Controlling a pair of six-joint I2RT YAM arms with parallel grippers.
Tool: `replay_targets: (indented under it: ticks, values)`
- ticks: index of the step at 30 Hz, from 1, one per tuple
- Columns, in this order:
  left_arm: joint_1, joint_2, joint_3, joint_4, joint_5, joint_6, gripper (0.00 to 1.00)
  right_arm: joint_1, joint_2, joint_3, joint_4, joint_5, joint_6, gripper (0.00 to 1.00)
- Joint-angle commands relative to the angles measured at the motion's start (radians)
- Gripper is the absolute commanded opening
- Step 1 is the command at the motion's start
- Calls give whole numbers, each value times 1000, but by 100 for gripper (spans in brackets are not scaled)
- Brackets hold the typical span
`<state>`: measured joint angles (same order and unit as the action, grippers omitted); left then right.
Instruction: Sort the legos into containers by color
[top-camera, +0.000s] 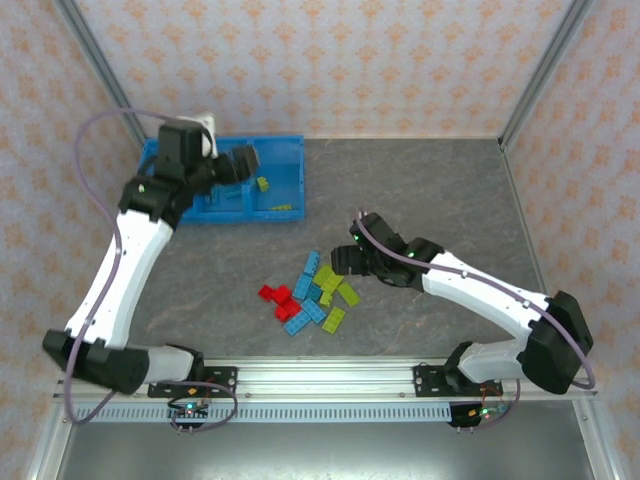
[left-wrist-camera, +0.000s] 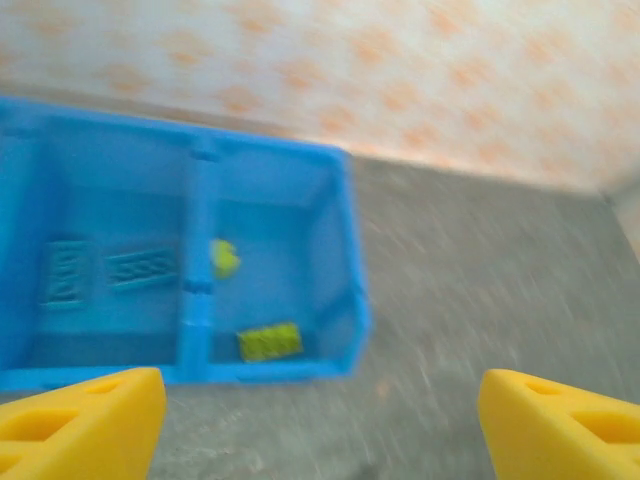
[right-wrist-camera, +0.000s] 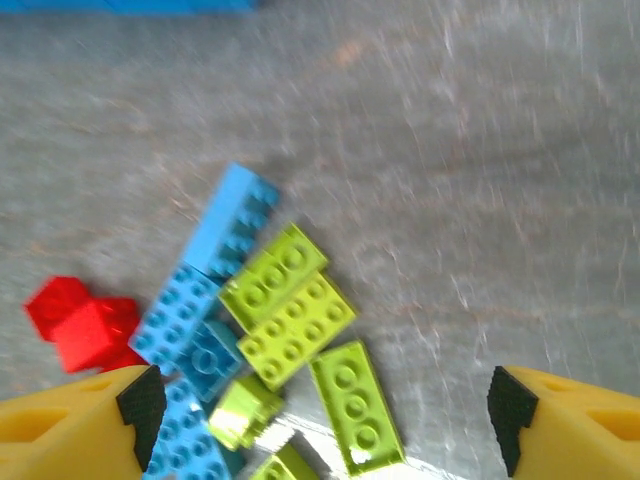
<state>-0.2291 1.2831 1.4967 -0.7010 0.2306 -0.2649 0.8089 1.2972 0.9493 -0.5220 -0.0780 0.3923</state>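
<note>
A pile of legos lies mid-table: red ones (top-camera: 274, 295), light blue ones (top-camera: 310, 265) and lime green ones (top-camera: 347, 292). The bright blue containers (top-camera: 290, 150) stand at the back left. Two lime green bricks (left-wrist-camera: 269, 342) lie in the right bin, and light blue bricks (left-wrist-camera: 140, 268) in the middle one. My left gripper (left-wrist-camera: 318, 425) hovers open and empty by the containers' right end. My right gripper (right-wrist-camera: 320, 420) hangs open over the pile, above a lime green plate (right-wrist-camera: 357, 405), with the red bricks (right-wrist-camera: 85, 325) and blue bricks (right-wrist-camera: 232, 221) to its left.
The grey table (top-camera: 430, 190) is walled by patterned panels with metal posts at the back corners. A metal rail (top-camera: 320, 375) runs along the near edge, where both arm bases are bolted.
</note>
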Motion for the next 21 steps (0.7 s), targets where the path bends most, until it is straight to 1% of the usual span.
replay_targets:
  ticks: [1, 4, 8, 11, 13, 16, 17, 19, 21]
  values:
    - [-47, -71, -159, 7, 124, 275, 82, 7, 10, -74, 2, -8, 32, 82]
    - [-102, -141, -244, -37, 218, 421, 86, 13, 50, -114, 8, -56, -8, 79]
    - [-173, -181, -292, -90, 249, 572, 90, 21, 121, -130, 13, -81, -27, 74]
    - [-182, -179, -312, -135, 278, 659, 98, 34, 193, -102, 13, -98, -41, 70]
    - [-182, -176, -327, -144, 255, 688, 100, 53, 240, -79, 16, -84, -41, 68]
    - [-181, -203, -354, -132, 256, 719, 100, 78, 295, -49, 29, -51, -35, 63]
    - [-181, -216, -362, -123, 252, 720, 100, 81, 314, -42, 31, -42, -33, 59]
    - [-182, -249, -382, -97, 238, 721, 100, 84, 337, -35, 34, -16, -24, 46]
    - [-181, -279, -405, -69, 209, 719, 100, 84, 336, -34, 30, 13, -13, 31]
